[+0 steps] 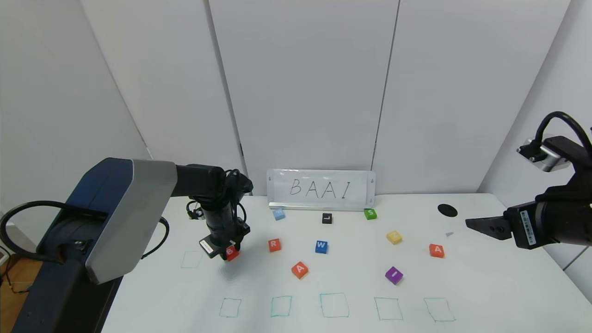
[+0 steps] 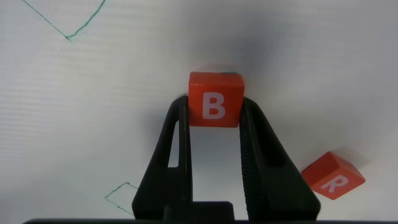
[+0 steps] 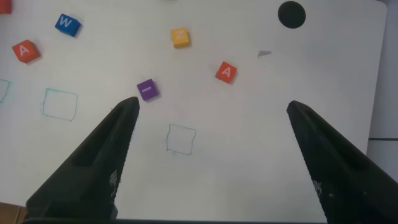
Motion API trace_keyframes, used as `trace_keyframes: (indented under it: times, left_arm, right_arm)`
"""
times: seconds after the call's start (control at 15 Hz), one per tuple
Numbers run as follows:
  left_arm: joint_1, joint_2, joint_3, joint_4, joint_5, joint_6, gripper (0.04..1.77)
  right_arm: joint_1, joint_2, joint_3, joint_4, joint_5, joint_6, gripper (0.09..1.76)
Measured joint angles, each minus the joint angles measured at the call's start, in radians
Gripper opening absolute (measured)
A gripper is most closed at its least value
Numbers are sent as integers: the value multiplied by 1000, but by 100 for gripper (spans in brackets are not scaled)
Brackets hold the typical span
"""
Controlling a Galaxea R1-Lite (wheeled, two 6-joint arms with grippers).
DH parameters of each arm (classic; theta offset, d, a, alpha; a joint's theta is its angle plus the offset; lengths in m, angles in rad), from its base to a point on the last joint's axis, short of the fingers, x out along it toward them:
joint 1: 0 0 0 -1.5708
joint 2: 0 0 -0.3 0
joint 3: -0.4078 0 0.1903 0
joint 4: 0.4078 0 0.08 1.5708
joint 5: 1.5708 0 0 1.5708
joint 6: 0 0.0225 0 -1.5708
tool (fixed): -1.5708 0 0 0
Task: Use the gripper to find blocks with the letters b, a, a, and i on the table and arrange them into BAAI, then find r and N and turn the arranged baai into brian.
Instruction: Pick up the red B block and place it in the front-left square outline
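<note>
My left gripper (image 1: 230,253) is shut on the orange-red B block (image 2: 214,99), which also shows in the head view (image 1: 232,252), at the table's (image 1: 485,296) left side. The R block (image 1: 274,245) lies just right of it and shows in the left wrist view (image 2: 332,175). One A block (image 1: 299,269) lies mid-table, the other A block (image 1: 436,250) at the right. The purple I block (image 1: 393,274) lies between them, nearer the front. My right gripper (image 3: 211,109) is open and empty, held high over the right side.
Other letter blocks lie behind: light blue (image 1: 278,214), black L (image 1: 327,218), green S (image 1: 370,213), blue W (image 1: 321,246), yellow (image 1: 394,237). A BAAI sign (image 1: 321,189) stands at the back. Several green squares (image 1: 334,305) line the front edge. A black spot (image 1: 447,210) is at the right.
</note>
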Motion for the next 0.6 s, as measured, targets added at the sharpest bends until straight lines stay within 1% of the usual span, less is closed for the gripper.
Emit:
trace_keyframes:
  times: [0.2,0.33,0.6]
  left_arm:
    - [0,-3,0,7,-3,1,50]
    - [0,-17,22,7,-10,22,50]
    - [-4,-95,128,-3,-20,154,51]
  right_arm:
    - [0,0,0,0,0,0,171]
    - [5,-1,0,0,-2,0,171]
    - [10,-7,4,0,-3,0,171]
